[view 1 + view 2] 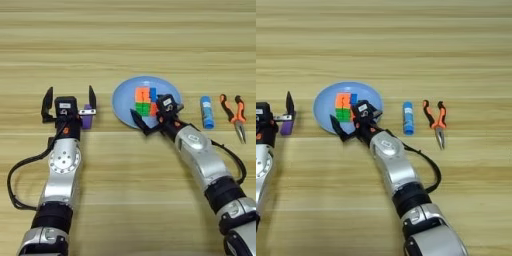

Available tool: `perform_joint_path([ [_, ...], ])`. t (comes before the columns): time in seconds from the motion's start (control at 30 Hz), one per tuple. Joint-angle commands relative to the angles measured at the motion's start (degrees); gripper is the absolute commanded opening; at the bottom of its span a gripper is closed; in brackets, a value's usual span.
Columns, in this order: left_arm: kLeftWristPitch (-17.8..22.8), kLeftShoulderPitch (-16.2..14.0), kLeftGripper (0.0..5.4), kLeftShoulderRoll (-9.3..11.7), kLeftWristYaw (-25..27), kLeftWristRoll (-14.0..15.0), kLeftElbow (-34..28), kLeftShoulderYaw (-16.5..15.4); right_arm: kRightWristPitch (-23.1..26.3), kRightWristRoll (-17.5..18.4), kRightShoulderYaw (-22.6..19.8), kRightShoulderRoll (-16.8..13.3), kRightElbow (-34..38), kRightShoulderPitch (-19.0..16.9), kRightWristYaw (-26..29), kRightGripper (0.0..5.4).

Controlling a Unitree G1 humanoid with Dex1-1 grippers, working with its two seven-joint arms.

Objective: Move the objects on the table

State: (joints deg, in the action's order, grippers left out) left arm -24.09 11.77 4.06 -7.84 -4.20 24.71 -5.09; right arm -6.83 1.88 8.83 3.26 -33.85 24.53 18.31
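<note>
A round light-blue plate (125, 100) lies mid-table with the multicoloured puzzle cube (144, 101) resting on it. My right gripper (155, 112) is at the plate's near-right rim, right beside the cube. It is open, with one finger (138, 121) reaching over the plate's front edge and nothing held. To the left, my left gripper (70, 100) stands wide open with its fingers pointing away from me. The small purple block (87, 119) sits on the table (125, 45) just inside that gripper's right-hand finger (92, 98). I cannot tell if finger and block touch.
A blue glue stick (206, 112) lies right of the plate. Further right are orange-handled pliers (234, 116). Black cables loop beside both forearms.
</note>
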Motion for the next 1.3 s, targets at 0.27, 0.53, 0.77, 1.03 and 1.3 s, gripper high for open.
perform_joint_path([
  [0.27, 0.6, -0.4, 5.37, 0.3, -0.1, -0.4, -0.2, -0.1, 1.0, 0.5, -0.5, 2.1, -0.5, 0.9, 0.6, 5.4],
  [0.53, 0.6, -0.4, 5.37, 0.5, -0.2, -0.3, -0.2, -0.4, -1.8, 0.9, -2.9, 3.6, -10.1, 5.7, -1.2, 5.4],
  [0.77, 0.5, -0.6, 5.37, 0.8, -0.3, -0.3, -0.3, -0.8, -5.0, 0.8, -4.6, 4.6, -15.1, 9.1, -1.6, 5.4],
  [1.03, 0.5, -0.9, 5.4, 1.1, -0.1, -0.1, -0.6, -1.1, -6.8, 0.5, -5.0, 5.1, -17.6, 10.3, -1.5, 4.99],
  [1.3, 0.7, -1.3, 5.4, 0.8, -0.3, -0.2, -1.2, -0.9, -6.9, 0.7, -5.3, 5.1, -17.4, 10.1, -1.5, 4.03],
])
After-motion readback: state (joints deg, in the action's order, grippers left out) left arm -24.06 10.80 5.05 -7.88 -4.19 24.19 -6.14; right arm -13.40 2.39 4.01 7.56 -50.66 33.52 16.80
